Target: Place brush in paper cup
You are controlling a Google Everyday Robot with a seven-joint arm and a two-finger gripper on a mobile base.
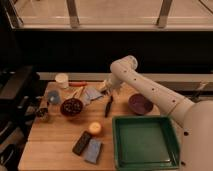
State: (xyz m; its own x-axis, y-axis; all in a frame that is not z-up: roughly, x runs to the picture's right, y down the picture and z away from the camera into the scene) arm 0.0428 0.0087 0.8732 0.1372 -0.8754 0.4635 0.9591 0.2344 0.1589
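Observation:
The brush [108, 106] is a slim black stick lying on the wooden table [55, 145], near its middle, pointing roughly front to back. The paper cup [62, 80] is small and off-white and stands upright at the table's back left. My gripper [106, 86] hangs at the end of the white arm, just above and behind the brush's far end and to the right of the cup. It holds nothing that I can see.
A thin orange-red tool [77, 84] lies beside the cup. Grey-blue cloth pieces [92, 94], a dark bowl [72, 107], a light blue cup [53, 96] and a small tin [43, 113] stand left. A purple bowl [139, 104], green tray [145, 141], orange ball [94, 128] and black slab [81, 142] fill the rest.

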